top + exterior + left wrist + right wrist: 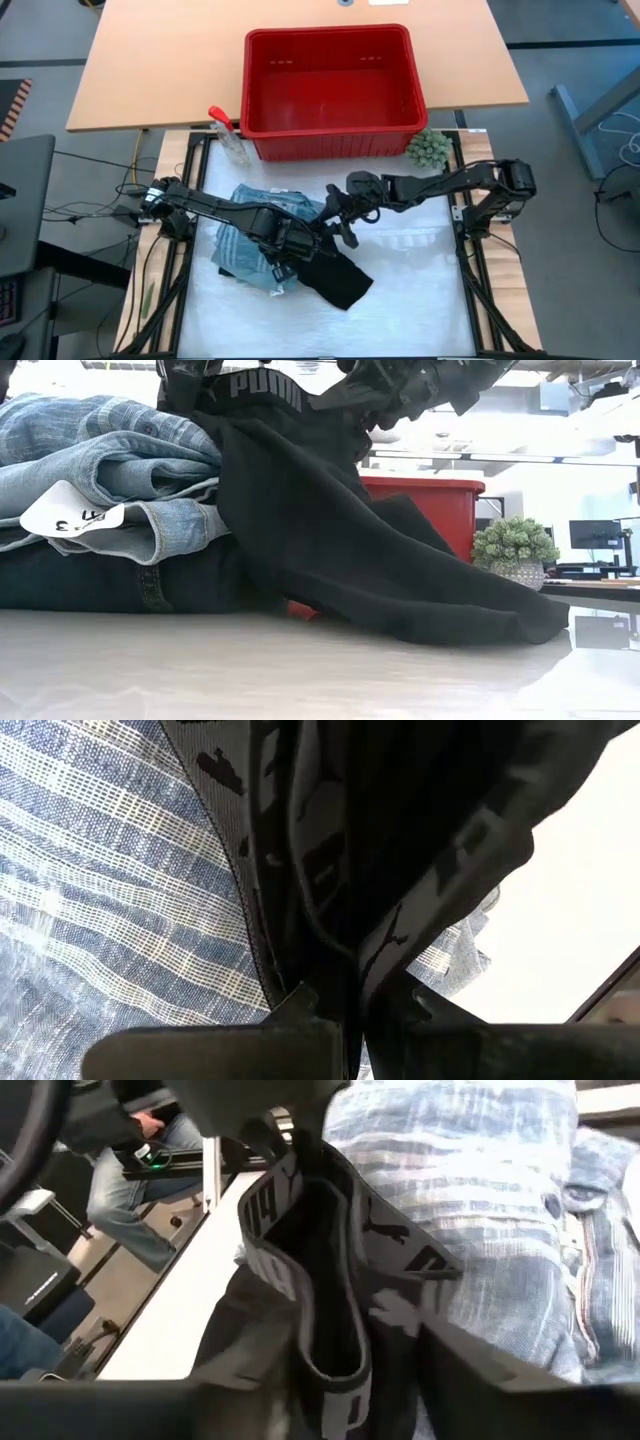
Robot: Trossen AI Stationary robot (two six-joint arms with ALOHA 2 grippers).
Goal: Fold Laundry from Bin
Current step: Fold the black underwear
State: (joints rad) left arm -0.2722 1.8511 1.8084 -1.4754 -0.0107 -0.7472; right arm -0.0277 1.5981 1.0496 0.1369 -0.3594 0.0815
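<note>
Red plastic bin [335, 140] is emptied; our left gripper [300, 243] pinches the black stretchy garment [335, 275], right gripper [345, 222] half-open beside, folding still ahead.

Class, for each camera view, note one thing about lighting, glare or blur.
High view: even light, sharp red bin. Low view: bright room behind silhouettes the black garment. Left wrist view: waistband close and blurred, washed-out white beside it. Right wrist view: striped shirt soft-focused.
</note>
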